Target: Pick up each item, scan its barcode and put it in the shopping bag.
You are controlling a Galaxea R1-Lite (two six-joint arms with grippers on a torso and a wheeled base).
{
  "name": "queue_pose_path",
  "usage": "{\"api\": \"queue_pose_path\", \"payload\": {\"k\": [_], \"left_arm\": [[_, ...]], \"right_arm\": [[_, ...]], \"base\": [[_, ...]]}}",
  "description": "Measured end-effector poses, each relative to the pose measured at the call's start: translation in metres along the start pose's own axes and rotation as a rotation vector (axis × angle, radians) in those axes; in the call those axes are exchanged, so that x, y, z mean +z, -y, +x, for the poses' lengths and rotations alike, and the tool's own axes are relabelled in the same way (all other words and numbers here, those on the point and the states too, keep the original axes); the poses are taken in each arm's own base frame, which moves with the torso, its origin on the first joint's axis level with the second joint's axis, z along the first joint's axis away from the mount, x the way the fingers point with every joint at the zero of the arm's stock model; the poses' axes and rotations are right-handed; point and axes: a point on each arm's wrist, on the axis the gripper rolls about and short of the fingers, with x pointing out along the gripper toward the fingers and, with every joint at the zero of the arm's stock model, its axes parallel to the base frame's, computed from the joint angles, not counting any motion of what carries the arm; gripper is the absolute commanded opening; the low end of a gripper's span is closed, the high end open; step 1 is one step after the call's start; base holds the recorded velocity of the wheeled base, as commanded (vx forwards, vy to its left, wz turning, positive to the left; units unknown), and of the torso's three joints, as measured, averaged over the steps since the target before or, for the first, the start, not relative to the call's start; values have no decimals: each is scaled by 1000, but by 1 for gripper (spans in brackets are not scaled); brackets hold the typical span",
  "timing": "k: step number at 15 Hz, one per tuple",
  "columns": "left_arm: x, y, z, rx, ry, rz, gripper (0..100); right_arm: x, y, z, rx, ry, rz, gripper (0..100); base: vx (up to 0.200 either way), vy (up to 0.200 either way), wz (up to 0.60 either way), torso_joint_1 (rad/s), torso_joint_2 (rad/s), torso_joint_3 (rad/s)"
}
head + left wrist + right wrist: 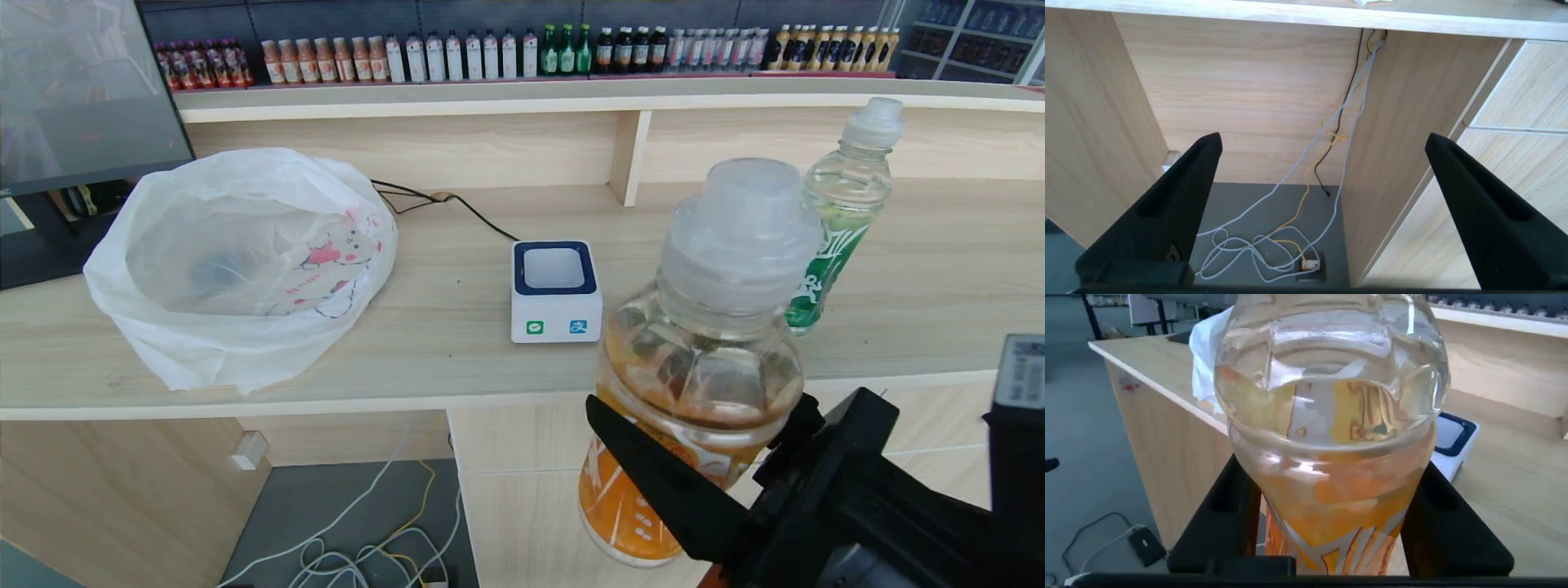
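Observation:
My right gripper (702,425) is shut on an orange drink bottle (702,359), holding it upright by its lower body just in front of the counter's front edge. In the right wrist view the same orange drink bottle (1331,416) stands between the black fingers of the right gripper (1335,531). A white scanner (555,290) with a blue-rimmed window sits mid-counter, to the bottle's left. The white shopping bag (204,343) stands open at the counter's left, something dark showing dimly inside. A green-labelled bottle (841,212) stands upright at the right. My left gripper (1323,147) hangs open below the counter.
The wooden counter (457,359) has a raised back ledge with a divider (630,155). A dark monitor (82,82) stands at the back left. The scanner's cable (441,200) trails toward the ledge. Loose cables (1282,237) lie on the floor under the counter.

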Motion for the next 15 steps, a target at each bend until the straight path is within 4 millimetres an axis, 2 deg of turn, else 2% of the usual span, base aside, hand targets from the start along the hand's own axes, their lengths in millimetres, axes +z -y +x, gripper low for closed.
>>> {"api": "queue_pose_path", "payload": {"k": [3,8,10,13,15], "left_arm": [[0,0,0,0,0,0,100],[0,0,0,0,0,0,100],[0,0,0,0,0,0,100],[0,0,0,0,0,0,100],[0,0,0,0,0,0,100]], "right_arm": [[0,24,15,-114,-10,49,0],[23,63,51,-288,19,139,0],[24,76,55,-332,28,172,0],[21,98,58,-302,40,136,0],[22,103,60,-320,51,127,0]], "base": [[0,0,0,0,0,0],[0,0,0,0,0,0],[0,0,0,0,0,0],[0,0,0,0,0,0],[0,0,0,0,0,0]]}}
